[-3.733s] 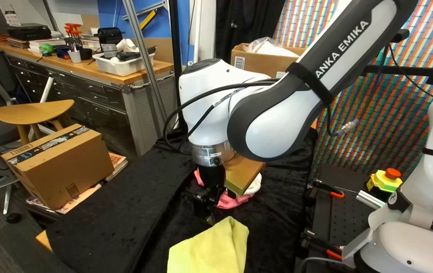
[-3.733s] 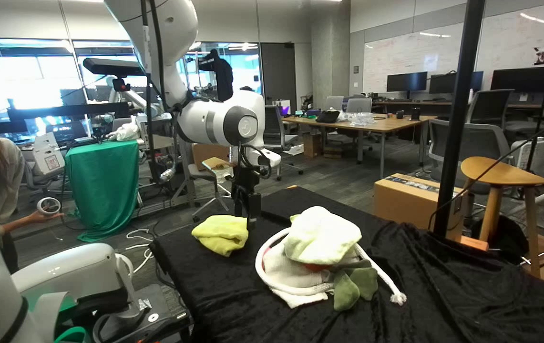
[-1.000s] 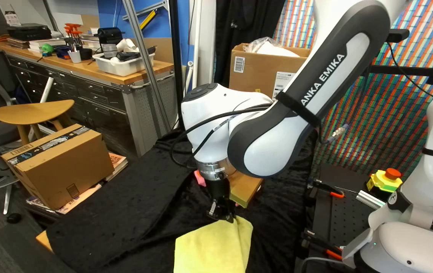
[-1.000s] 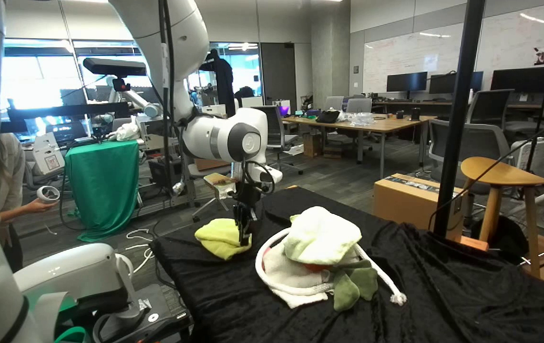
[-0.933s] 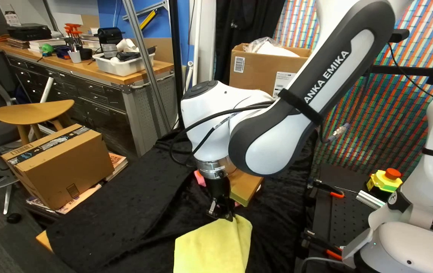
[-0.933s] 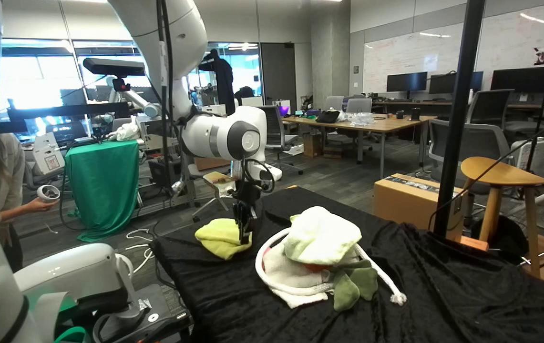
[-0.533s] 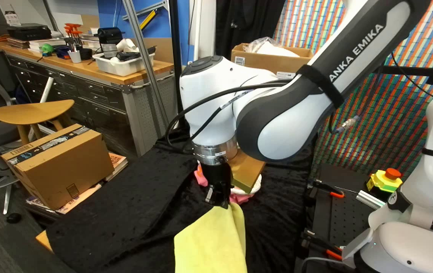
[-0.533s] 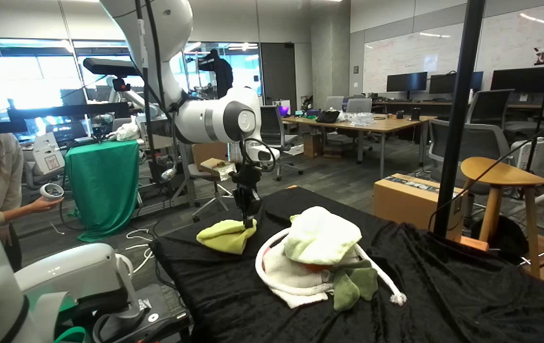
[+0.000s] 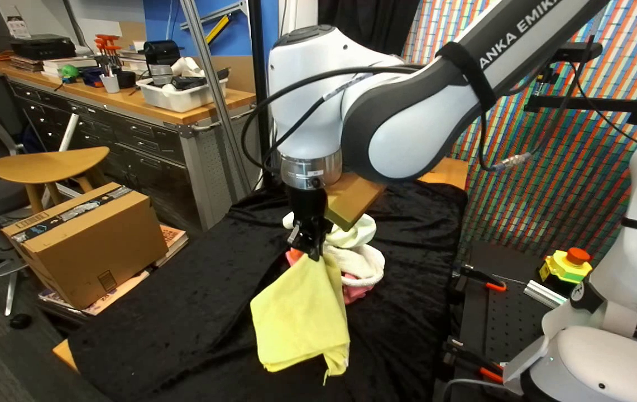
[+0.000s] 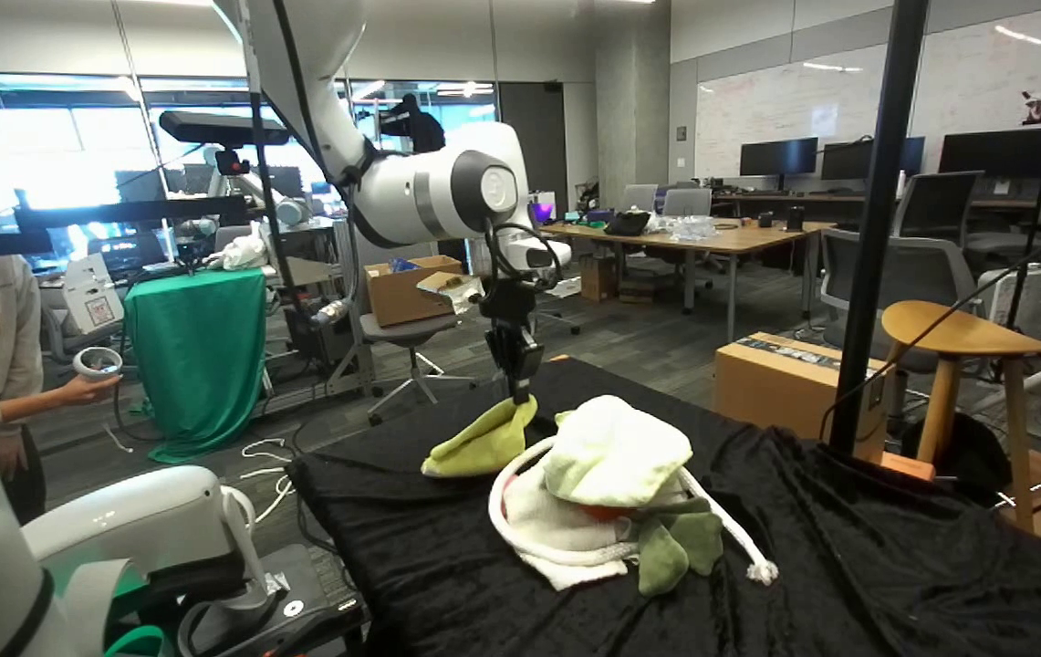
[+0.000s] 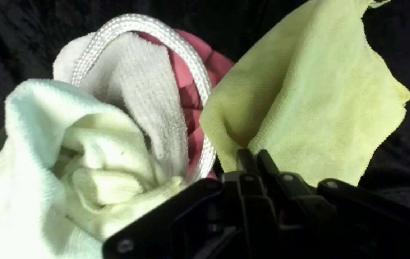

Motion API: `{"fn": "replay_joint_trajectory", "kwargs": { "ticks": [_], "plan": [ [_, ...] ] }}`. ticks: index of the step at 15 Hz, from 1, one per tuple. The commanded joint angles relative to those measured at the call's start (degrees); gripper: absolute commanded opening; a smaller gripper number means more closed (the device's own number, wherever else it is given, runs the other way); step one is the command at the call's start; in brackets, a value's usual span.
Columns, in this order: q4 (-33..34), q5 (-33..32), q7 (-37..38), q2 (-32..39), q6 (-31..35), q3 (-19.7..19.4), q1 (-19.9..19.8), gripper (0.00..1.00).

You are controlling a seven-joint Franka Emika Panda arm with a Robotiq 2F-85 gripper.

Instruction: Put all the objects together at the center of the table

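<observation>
My gripper (image 11: 253, 154) is shut on a corner of the pale yellow cloth (image 9: 301, 318), which hangs below the fingertips in both exterior views. Its lower part lies on the black-draped table (image 9: 184, 312). Close beside it lies a pile. There, one white cloth (image 10: 616, 452) sits on top and a second white cloth (image 11: 154, 82) lies lower down. A white rope loop (image 11: 190, 59) curves around them over the pink cloth (image 11: 219, 64). Between the cloths shows a little of the red-orange round toy (image 10: 605, 513), mostly covered.
Green leaf-shaped fabric (image 10: 661, 561) sticks out of the pile. A flat cardboard piece (image 9: 354, 201) is fixed beside my wrist. A black pole (image 10: 876, 228) rises by the table, and a cardboard box (image 9: 89, 245) stands off its side. My own arm's base stands nearby.
My gripper came down to the yellow cloth, closed on its corner, then rose and moved toward the pile, lifting that corner of the cloth, which now slopes down to the table. The pile has not moved.
</observation>
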Motion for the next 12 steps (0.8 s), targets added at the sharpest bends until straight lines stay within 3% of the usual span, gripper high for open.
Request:
{"fn": "replay_joint_trajectory", "kwargs": {
  "ticks": [1,12],
  "plan": [
    [1.04,-0.29,1.92,-3.21,-1.05,-1.02,-2.29,0.05],
    [-3.7,-0.87,6.19,-15.12,-4.9,-1.95,-9.25,0.05]
  ]
}}
